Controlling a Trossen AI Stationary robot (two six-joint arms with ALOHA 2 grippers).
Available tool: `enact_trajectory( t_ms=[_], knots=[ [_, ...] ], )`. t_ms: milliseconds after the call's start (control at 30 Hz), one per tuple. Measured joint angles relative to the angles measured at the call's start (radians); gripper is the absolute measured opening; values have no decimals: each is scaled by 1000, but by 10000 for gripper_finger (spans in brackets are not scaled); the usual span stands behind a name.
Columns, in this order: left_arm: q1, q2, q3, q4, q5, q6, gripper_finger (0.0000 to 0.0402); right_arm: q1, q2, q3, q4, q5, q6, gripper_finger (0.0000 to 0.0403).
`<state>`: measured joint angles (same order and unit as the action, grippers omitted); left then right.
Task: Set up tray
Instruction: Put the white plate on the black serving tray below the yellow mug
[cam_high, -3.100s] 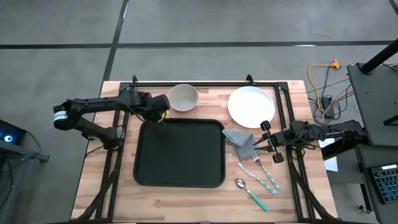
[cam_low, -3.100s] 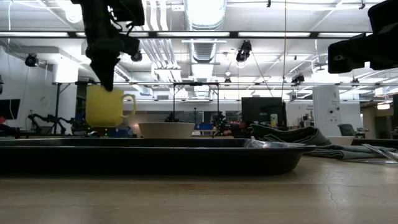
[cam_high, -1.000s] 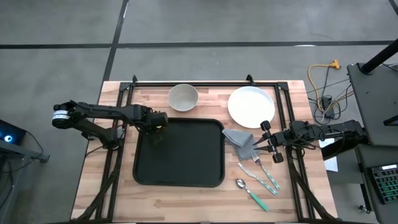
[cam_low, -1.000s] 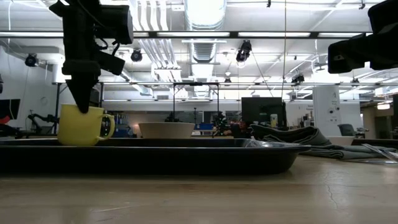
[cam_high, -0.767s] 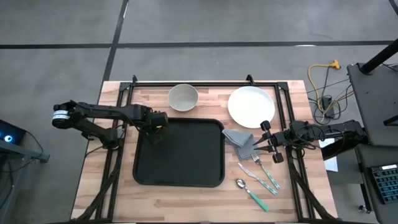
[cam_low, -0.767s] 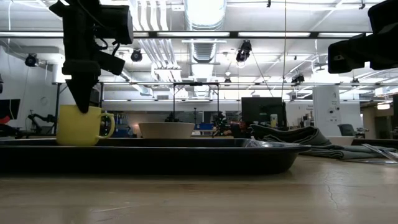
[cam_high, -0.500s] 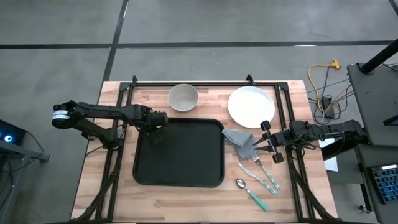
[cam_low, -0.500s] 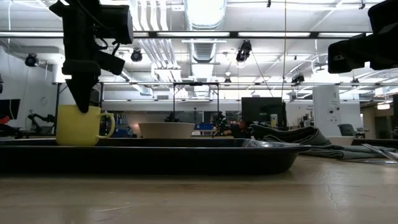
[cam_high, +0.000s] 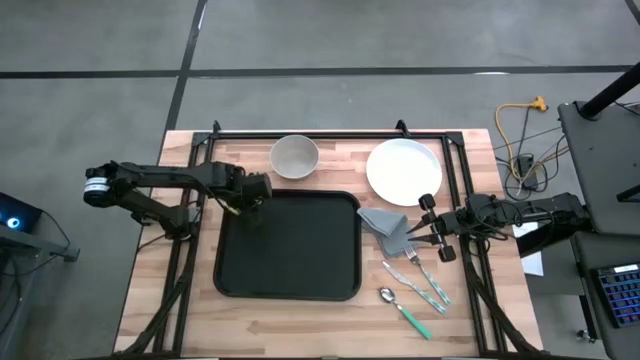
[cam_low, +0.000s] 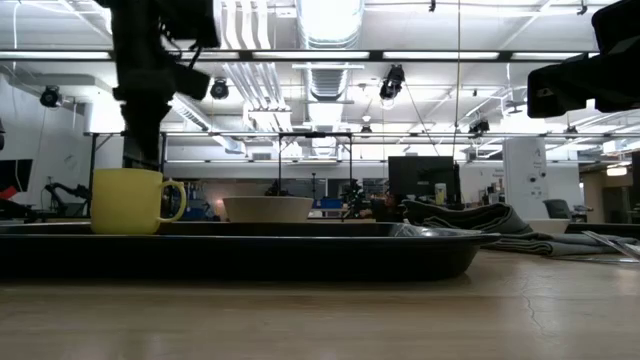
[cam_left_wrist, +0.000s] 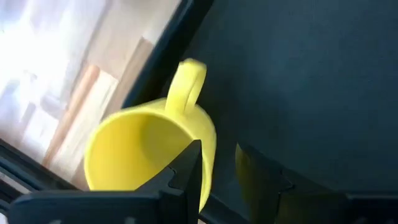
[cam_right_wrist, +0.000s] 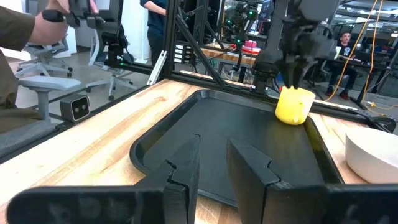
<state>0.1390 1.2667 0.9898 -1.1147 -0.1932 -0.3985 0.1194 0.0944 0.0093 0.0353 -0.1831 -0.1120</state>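
A large black rectangular tray with rounded corners and a low rim lies at the middle of the light wooden table. A yellow ceramic mug stands upright in the tray's far left corner, its handle turned toward the tray's middle. The left end effector hangs directly over the mug, fingers parted on either side of the mug's wall without pressing it; the low view shows the fingertips just above the rim. From the left wrist, one dark finger sits over the mug's mouth and the other outside its wall.

Just beyond the tray's far edge rest a round off-white bowl and, to its right, a round white plate. A folded grey cloth napkin lies touching the tray's right rim, with a green-handled fork and spoon nearby on the table. The right end effector waits at the napkin's right edge, fingers apart and holding nothing. A person sits in the room beyond the table.
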Motion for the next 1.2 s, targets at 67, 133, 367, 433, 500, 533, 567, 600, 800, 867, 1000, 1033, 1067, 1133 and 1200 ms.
enact_trajectory(
  t_ms=[67, 133, 367, 433, 500, 533, 567, 600, 800, 867, 1000, 1033, 1067, 1133, 1200],
  knots=[
    [0, 0, 35, -3, 0, 0, 79, 0, 0, 0, 0, 0, 0, 68],
    [0, 0, 70, -3, 0, 0, 79, 0, 0, 0, 0, 0, 0, 68],
    [-22, -5, 143, -2, 1, 79, 79, 0, 0, 0, 0, 0, 0, 68],
    [-26, -5, 148, 7, 1, 99, 79, 0, 0, 0, 0, 0, 0, 68],
    [-27, -5, 152, 31, 1, 100, 79, 0, 0, 0, 0, 0, 0, 68],
    [-27, -5, 153, 38, 1, 100, 79, 0, 1, 0, 0, 0, 0, 68],
    [-27, -5, 153, 42, 1, 101, 79, 0, 1, 0, 0, 0, 0, 68],
    [-27, -5, 152, 48, 1, 100, 79, 0, 1, 0, 0, 0, 0, 68],
    [-44, -5, 109, 97, 8, -78, 79, 0, 1, 0, 0, 0, 0, 68],
    [-93, -5, 79, 119, 36, -66, 79, 0, 1, 0, 0, 0, 0, 68],
    [-267, -13, 11, 280, 64, -27, 79, 0, 1, 0, 0, 0, 0, 68],
    [-317, -15, -1, 339, 65, -18, 79, 0, 1, 0, 0, 0, 0, 68],
    [-366, -16, -14, 394, 65, -9, 79, 0, 1, 0, 0, 0, 0, 68],
    [-472, -17, -35, 473, 65, 22, 79, 0, 1, 0, 0, 0, 0, 68],
    [-575, -17, -49, 536, 66, 65, 79, 0, 1, 0, 0, 0, 0, 68]
  ],
)
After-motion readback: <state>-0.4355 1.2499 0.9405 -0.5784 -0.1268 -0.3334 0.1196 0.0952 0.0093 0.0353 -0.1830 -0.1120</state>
